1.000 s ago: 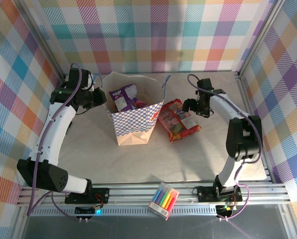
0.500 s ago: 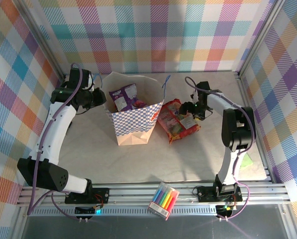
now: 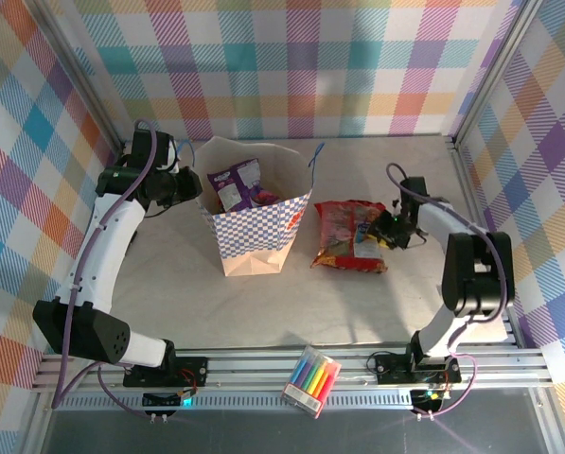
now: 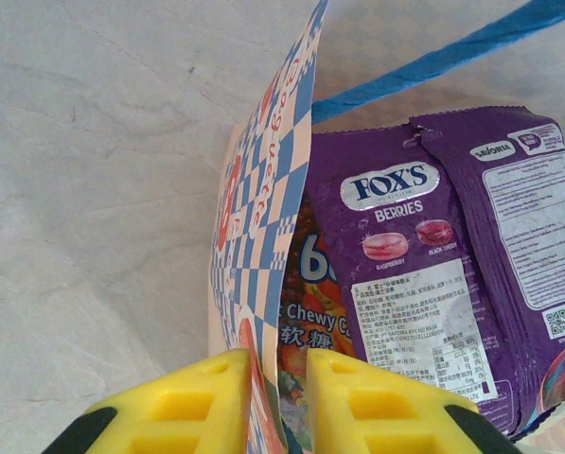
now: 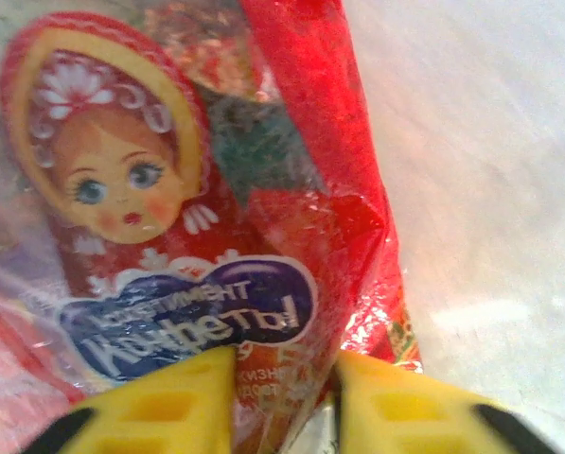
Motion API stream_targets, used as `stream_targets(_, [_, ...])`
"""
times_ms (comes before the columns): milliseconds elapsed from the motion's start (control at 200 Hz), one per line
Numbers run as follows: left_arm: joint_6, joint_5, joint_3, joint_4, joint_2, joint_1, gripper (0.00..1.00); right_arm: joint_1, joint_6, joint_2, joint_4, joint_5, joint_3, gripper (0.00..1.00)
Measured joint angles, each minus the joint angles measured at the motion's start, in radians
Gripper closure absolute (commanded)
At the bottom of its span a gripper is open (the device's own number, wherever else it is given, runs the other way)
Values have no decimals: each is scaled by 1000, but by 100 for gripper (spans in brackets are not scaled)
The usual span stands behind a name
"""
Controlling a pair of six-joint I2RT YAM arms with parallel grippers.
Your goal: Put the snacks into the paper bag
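The tan paper bag with its blue-and-white checkered band stands open at the table's middle. My left gripper is part open astride its left rim; in the left wrist view the bag wall runs between the yellow fingers. Inside the bag lie a purple snack packet and a multicolour chewy-candy packet. To the right of the bag, a red snack packet with a doll picture lies on the table. My right gripper is part open at that packet's right end.
A blue cord handle sticks up from the bag's far right corner. A clear pack of coloured markers sits on the front rail. Checkered walls and metal posts close in the table on three sides.
My right gripper has partly closed on the red packet and dragged it rightward, away from the bag, turning it. The left arm and the bag have stayed still.
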Motion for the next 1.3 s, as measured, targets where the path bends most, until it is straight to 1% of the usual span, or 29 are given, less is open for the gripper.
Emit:
stream_targets(30, [0, 1, 0, 0, 0, 0, 76, 0, 20, -21, 7, -4, -35, 33])
stream_targets(60, [0, 2, 0, 0, 0, 0, 76, 0, 27, -34, 10, -6, -60, 28])
stream_targets(170, [0, 3, 2, 0, 0, 0, 76, 6, 42, -68, -4, -5, -106, 16])
stream_targets(220, [0, 3, 2, 0, 0, 0, 76, 8, 35, -92, -13, 8, -110, 13])
stream_targets(380, [0, 3, 3, 0, 0, 0, 76, 8, 14, -209, -17, 47, -114, 10])
stream_targets(465, [0, 4, 3, 0, 0, 0, 76, 8, 7, -228, 5, 43, -115, 9])
stream_targets(560, [0, 4, 3, 0, 0, 0, 76, 8, -5, -196, 33, 25, -116, 9])
stream_targets(725, [0, 3, 3, -1, 0, 0, 76, 8, -14, -87, 69, -12, -119, 7])
stream_targets(875, [0, 3, 3, -1, 0, 0, 76, 7, -31, -44, 101, -51, -120, 7])
stream_targets(965, [-1, 3, 3, -1, 0, 0, 76, 2, -33, -24, 111, -70, -117, 11])
stream_targets(1050, [-4, 3, 3, -1, 0, 0, 76, -4, -31, -10, 109, -83, -110, 18])
stream_targets(1095, [-4, 3, 3, -2, 0, 0, 76, -6, -25, 3, 111, -100, -101, 25])
stream_targets(1100, [-4, 3, 3, -2, 0, 0, 76, -7, -26, 6, 114, -103, -100, 27])
stream_targets(1105, [-4, 3, 3, -2, 0, 0, 76, -7, -26, 6, 114, -103, -100, 27])
stream_targets(1235, [-4, 3, 4, -9, 0, 0, 76, -2, -2, 51, 151, -148, -73, 54])
stream_targets(1300, [-5, 2, 7, -16, 0, 0, 76, 2, 6, 62, 166, -149, -62, 64])
